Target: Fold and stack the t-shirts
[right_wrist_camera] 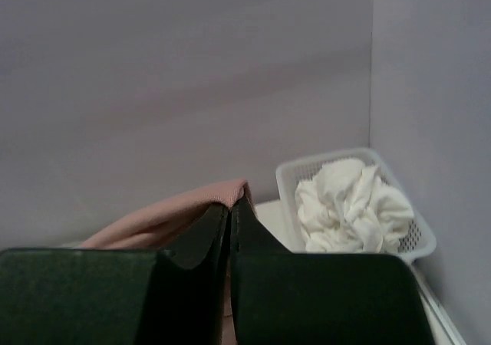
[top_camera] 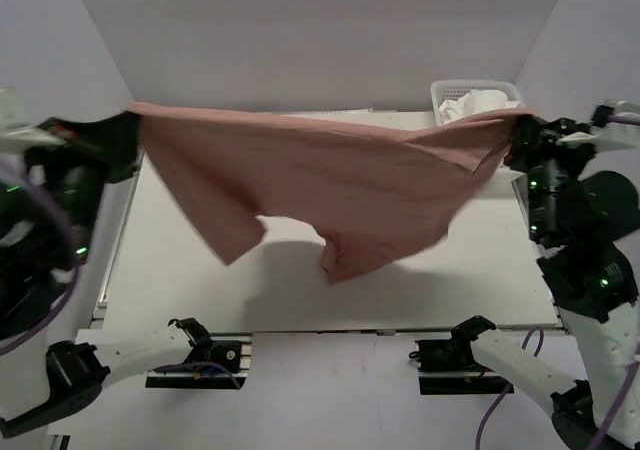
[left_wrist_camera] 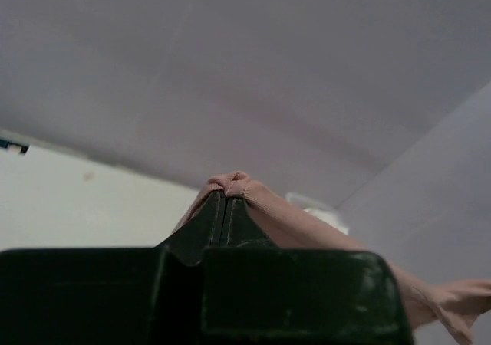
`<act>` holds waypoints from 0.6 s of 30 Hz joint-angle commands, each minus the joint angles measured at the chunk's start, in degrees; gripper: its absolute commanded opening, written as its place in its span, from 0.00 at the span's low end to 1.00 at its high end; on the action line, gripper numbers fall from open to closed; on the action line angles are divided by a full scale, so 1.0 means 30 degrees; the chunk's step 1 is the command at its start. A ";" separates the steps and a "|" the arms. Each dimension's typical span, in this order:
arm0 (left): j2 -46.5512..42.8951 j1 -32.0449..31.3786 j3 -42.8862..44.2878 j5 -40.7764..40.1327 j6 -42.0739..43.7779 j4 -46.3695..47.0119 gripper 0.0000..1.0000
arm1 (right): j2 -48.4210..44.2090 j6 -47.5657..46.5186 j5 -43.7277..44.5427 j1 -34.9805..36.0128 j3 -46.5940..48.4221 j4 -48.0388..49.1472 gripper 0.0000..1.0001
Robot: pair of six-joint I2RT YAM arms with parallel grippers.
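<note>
The pink tee [top_camera: 330, 185] is held up over the table [top_camera: 200, 300], one edge pinched in the left tool [top_camera: 125, 132] and the other in the right tool [top_camera: 515, 142], both pressed shut on cloth. Its long axis is strung straight between them, so neither arm is nearer and it'd probably need to be lowered evenly. White tees [right_wrist_camera: 349, 207] are bunched in the basket [right_wrist_camera: 288, 180], far right

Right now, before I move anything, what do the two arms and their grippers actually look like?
Both the left arm and right arm have bulky black joint housings with small green lights, white lower links and purple cables. The left gripper and right gripper have flat, dark, tapering fingers on a wide dark body.
</note>
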 commanded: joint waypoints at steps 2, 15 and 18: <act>-0.0637 -0.0057 0.1830 0.0548 0.2525 0.2543 0.00 | -0.0361 -0.1962 0.0330 0.0002 0.3325 0.0871 0.00; 0.1092 0.0118 0.4295 0.2072 0.3463 0.2396 0.00 | 0.0310 -0.2987 -0.3097 0.0031 0.8428 -0.0009 0.00; 0.1473 0.0118 0.4034 0.1605 0.3697 0.2777 0.00 | 0.1072 -0.3397 -0.2364 0.0030 0.8547 -0.0300 0.00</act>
